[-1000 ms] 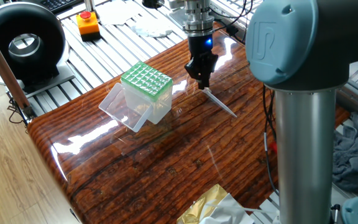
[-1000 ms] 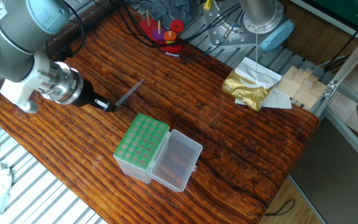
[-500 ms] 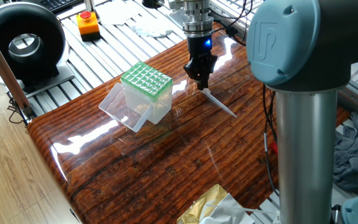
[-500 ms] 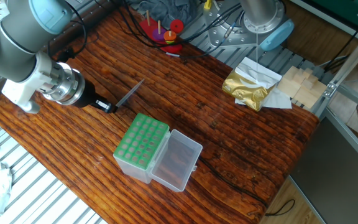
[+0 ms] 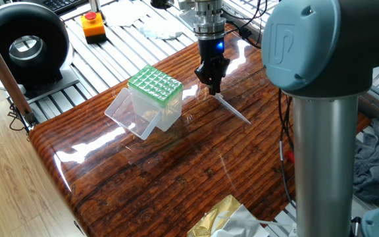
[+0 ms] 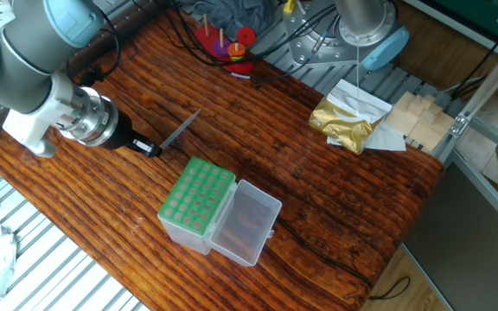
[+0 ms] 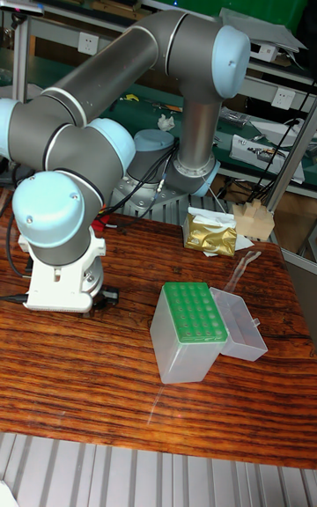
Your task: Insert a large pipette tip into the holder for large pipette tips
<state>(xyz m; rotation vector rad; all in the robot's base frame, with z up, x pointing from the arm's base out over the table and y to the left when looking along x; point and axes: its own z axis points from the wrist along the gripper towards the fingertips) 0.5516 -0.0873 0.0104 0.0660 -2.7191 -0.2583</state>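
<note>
A slim translucent tip (image 5: 233, 110) lies on the glossy wood-grain bench (image 5: 176, 171), its wide end nipped in the black pincer (image 5: 213, 89), arm reaching down, beside the green-gridded clear holder (image 5: 154, 97).

In one fixed view we are looking down at a slant from beside the arm's grey column (image 5: 321, 158), which is filling the near right, and facing across the wooden table (image 5: 176, 171) toward the aluminium bench beyond. In the other fixed view we are looking steeply down from the opposite side, with that bench at the lower left. In the tall fixed view we are standing low at the table's front edge, facing the arm's base (image 7: 189, 174) and green wall. All three views are sharing the table and the green-topped holder (image 5: 154, 95) (image 6: 199, 204) (image 7: 190, 328); the gold packet (image 6: 346, 121) (image 7: 210, 234) is showing in each.
</note>
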